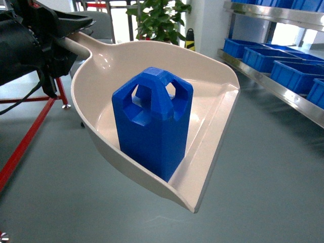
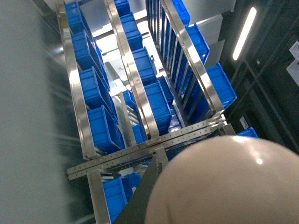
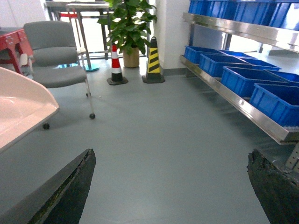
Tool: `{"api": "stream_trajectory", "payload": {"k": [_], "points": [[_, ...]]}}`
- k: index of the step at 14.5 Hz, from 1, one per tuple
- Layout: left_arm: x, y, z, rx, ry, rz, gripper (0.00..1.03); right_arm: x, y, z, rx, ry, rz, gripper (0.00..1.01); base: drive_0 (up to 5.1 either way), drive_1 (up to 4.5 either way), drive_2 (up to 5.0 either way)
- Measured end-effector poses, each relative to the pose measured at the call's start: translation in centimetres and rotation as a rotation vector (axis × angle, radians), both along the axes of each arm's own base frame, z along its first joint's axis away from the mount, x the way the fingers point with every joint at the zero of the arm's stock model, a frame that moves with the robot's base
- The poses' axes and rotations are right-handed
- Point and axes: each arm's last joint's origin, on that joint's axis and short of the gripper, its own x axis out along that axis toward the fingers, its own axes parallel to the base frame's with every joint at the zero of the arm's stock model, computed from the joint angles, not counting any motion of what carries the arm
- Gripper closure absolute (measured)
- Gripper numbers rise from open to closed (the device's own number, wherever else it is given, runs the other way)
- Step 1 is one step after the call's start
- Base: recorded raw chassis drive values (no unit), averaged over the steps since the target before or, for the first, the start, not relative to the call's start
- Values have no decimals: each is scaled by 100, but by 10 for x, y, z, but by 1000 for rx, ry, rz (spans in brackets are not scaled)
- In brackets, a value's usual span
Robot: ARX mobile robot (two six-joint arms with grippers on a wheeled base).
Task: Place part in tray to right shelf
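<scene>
Grey floor stretches out under everything, with a potted plant (image 3: 127, 28), two striped cones (image 3: 153, 60) and a grey chair (image 3: 53, 56) standing well ahead of the right gripper (image 3: 170, 186), whose two dark fingers (image 3: 70, 191) stand wide apart with nothing between them. To that gripper's right runs the right shelf (image 3: 243, 105), a silver steel rack carrying rows of blue crates (image 3: 245, 79); its front rail slants away toward the far wall. To the same gripper's left, the beige edge of the tray (image 3: 23, 109) juts into view. From the head camera the tray (image 1: 212, 116) is held up off the floor, tilted, its flat lip pointing down and forward, its long handle running back into the left gripper (image 1: 61, 43), which is clamped on the handle. The part (image 1: 152, 124), a bright-blue jerrycan-shaped block, stands inside the tray just ahead of that gripper, leaning with the tray, its base near the front lip and its handle loops on top. Beyond the tray's lip the shelf (image 1: 283, 91) lies to the right. A red-framed table (image 1: 28, 126) sits below the left gripper. The left wrist camera sees the tray's rounded back (image 2: 224, 186) close up, the shelf rails (image 2: 140, 149) and crates beyond it.
</scene>
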Motion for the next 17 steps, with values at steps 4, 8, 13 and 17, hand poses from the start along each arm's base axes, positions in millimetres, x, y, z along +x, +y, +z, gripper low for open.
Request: {"api": "stream_trajectory", "payload": {"k": [4, 8, 13, 17], "points": [[0, 0, 0, 0, 0, 1, 91, 0, 0, 0, 0, 1, 0, 3, -166, -166, -166], [0, 0, 0, 0, 0, -2, 91, 0, 0, 0, 0, 0, 0, 3, -164, -164, -164], [0, 0, 0, 0, 0, 2, 91, 0, 0, 0, 0, 0, 0, 3, -163, -163, -163], [0, -1, 0, 0, 0, -4, 91, 0, 0, 0, 0, 0, 0, 3, -164, -164, -164]]}}
